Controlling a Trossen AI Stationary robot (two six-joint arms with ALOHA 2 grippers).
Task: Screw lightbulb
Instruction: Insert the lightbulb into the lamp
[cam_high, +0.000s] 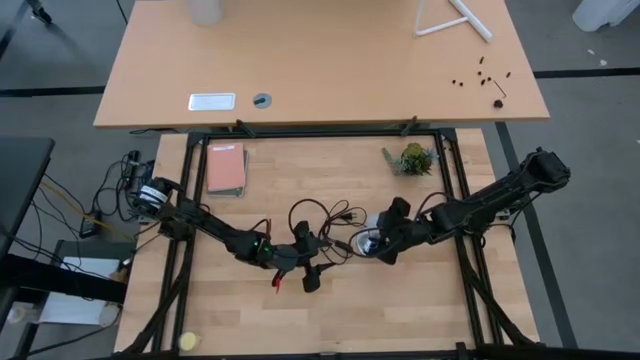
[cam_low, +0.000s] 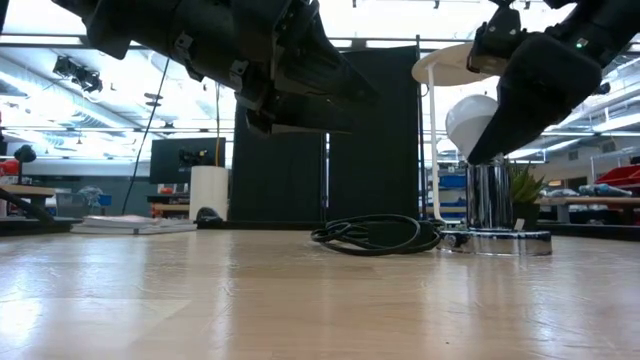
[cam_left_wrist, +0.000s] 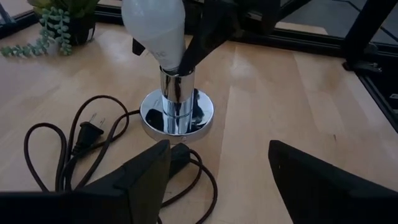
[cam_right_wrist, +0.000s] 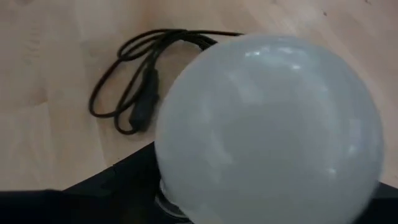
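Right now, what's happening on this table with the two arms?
The right gripper has its jaws open around the lightbulb, with the bulb seated upright in the chrome socket near the middle of the table. It looks mid-screwing. The left gripper hangs just in front of the socket, jaws open and empty. The black cord lies coiled beside the socket's base.

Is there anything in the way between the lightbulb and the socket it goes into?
Nothing visible. The lightbulb, between the right gripper's open jaws, sits tilted directly on top of the chrome socket. The black cord lies on the table beside the base.
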